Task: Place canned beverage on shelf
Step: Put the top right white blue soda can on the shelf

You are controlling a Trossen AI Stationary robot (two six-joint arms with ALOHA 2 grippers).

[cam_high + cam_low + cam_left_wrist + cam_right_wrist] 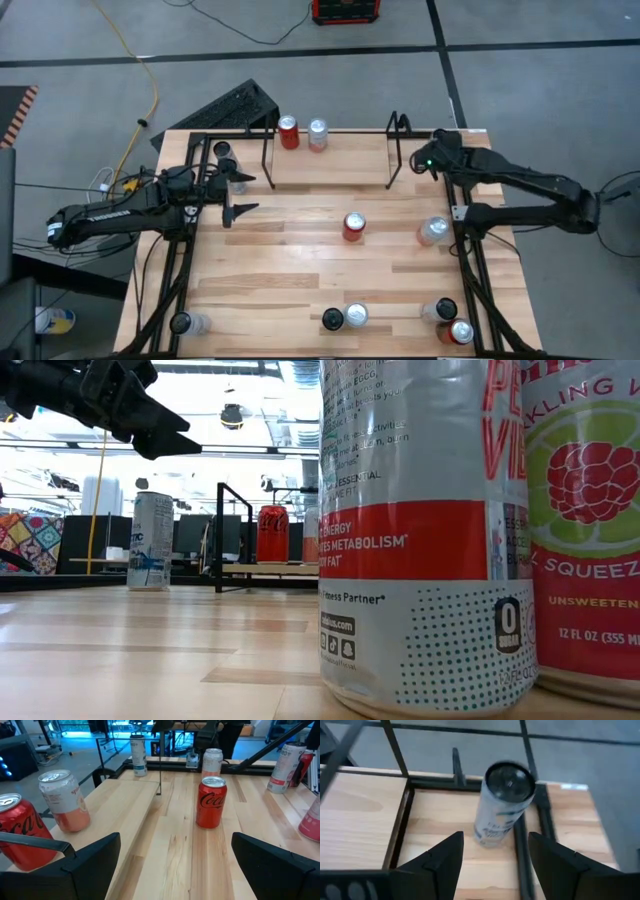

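The pale wooden plank surface is bordered on both long sides by black tubular rail frames, which narrow the room at its left and right edges; its middle stretch lies open. At the far edge stands the low black thin-wire shelf with two upright looped end brackets. Two cans stand at its left end: a red cola can and, just beside it, a pale silver-and-peach can. The rest of the shelf is bare wood.

The right gripper hangs over the far right corner, beside the shelf's right bracket. Its fingers stand apart and hold nothing; just ahead of them a tall silver can with a dark top stands upright beside the corner's black frame, free of both fingers. In the high view this can is hidden beneath the arm.

The left gripper waits over the left side near the shelf's left bracket, fingers spread wide and empty.

Alone in the open middle stands a red can with a silver top. A silver can sits near the right rail. About five more cans crowd the near edge and one the far left; their labels cannot be read from above. In the low view two near cans fill the right half of the frame, cut off at top.
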